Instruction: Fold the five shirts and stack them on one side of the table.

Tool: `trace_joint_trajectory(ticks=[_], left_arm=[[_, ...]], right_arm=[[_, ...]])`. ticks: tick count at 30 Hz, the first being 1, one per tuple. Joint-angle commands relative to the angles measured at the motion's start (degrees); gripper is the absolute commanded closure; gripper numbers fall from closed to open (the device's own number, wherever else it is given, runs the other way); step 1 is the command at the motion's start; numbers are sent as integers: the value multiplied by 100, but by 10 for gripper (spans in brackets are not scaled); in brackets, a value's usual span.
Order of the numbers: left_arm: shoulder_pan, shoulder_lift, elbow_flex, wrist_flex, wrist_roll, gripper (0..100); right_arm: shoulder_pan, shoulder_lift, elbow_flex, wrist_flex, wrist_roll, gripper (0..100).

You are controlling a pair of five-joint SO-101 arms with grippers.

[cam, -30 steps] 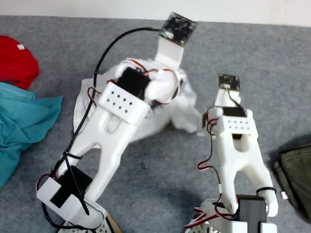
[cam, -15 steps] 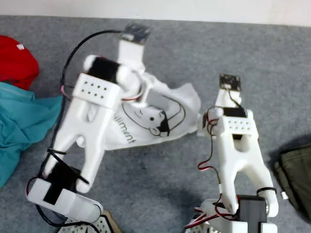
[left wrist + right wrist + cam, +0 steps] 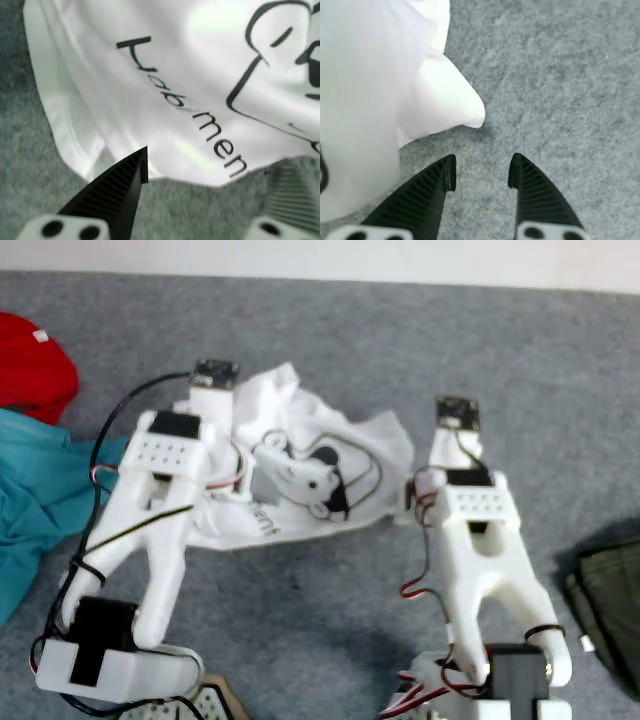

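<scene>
The white shirt (image 3: 320, 475) lies crumpled, print up, on the grey tabletop (image 3: 520, 350), its long axis running from one arm across to the other. The left hand (image 3: 210, 167) stands over the shirt's hem on that arm's side, spread wide and empty, with one finger (image 3: 125, 185) tipped right at the hem's edge. The right hand (image 3: 482, 170) sits just off the opposite end of the shirt, partly open and empty. A puffed corner (image 3: 465, 107) of the shirt lies just ahead of its tips, slightly off towards one finger and not between them. Each arm is therefore nearest its own end, so spreading the shirt flat likely means the left hand closing on the hem.
</scene>
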Motion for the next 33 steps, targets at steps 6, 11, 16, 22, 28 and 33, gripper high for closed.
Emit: trace_joint_trajectory(ticks=[6, 11, 16, 22, 28, 33], left_arm=[[-136, 769, -75, -1829, 35, 979], [-523, 1877, -1631, -2110, 44, 981], [-919, 3196, -4075, -1618, 53, 978], [-1112, 4470, -7125, -422, 53, 976], [-1121, 5042, -9297, 1143, 62, 976], [-1367, 5130, -10440, 2259, 35, 976]], right_arm=[[-31, -171, -48, -84, -44, 821], [-31, -171, -48, -92, -44, 821], [-22, -171, 268, -593, -44, 821], [-22, -180, 409, -725, -44, 821], [-22, -180, 426, -725, -44, 821], [-22, -180, 426, -725, 62, 821]])
